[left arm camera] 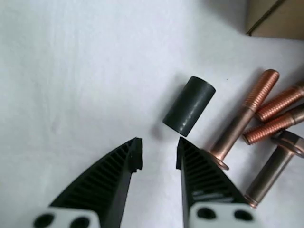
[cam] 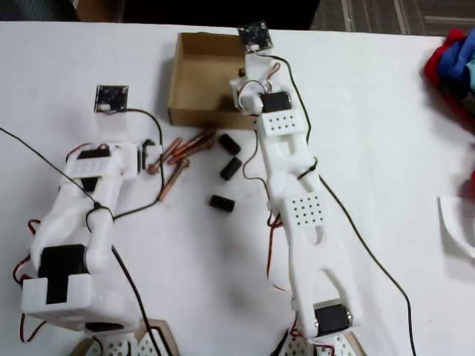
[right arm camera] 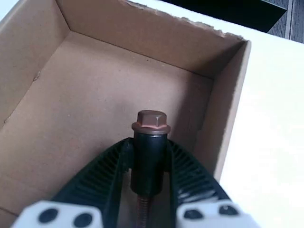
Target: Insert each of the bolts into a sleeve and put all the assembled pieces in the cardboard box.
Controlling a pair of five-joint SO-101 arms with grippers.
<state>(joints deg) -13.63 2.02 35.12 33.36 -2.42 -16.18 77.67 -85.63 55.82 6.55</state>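
Observation:
Over the cardboard box (cam: 194, 74) hangs my right gripper (cam: 249, 95), shut on an assembled piece (right arm camera: 150, 124), a copper bolt standing in a black sleeve, above the box floor (right arm camera: 95, 95) close to one wall. My left gripper (left arm camera: 159, 154) is open just above the table beside the pile of copper bolts (cam: 182, 148). A loose black sleeve (left arm camera: 189, 106) lies just beyond its fingertips, and several bolts (left arm camera: 242, 118) lie beside it. Three more black sleeves (cam: 229, 143) (cam: 231, 168) (cam: 222, 203) lie between the two arms.
A corner of the cardboard box (left arm camera: 275, 19) shows beyond the bolts in the left wrist view. A red and blue bundle (cam: 451, 55) and a white object (cam: 456, 222) sit at the table's right edge. Black cables (cam: 356, 230) trail from both arms.

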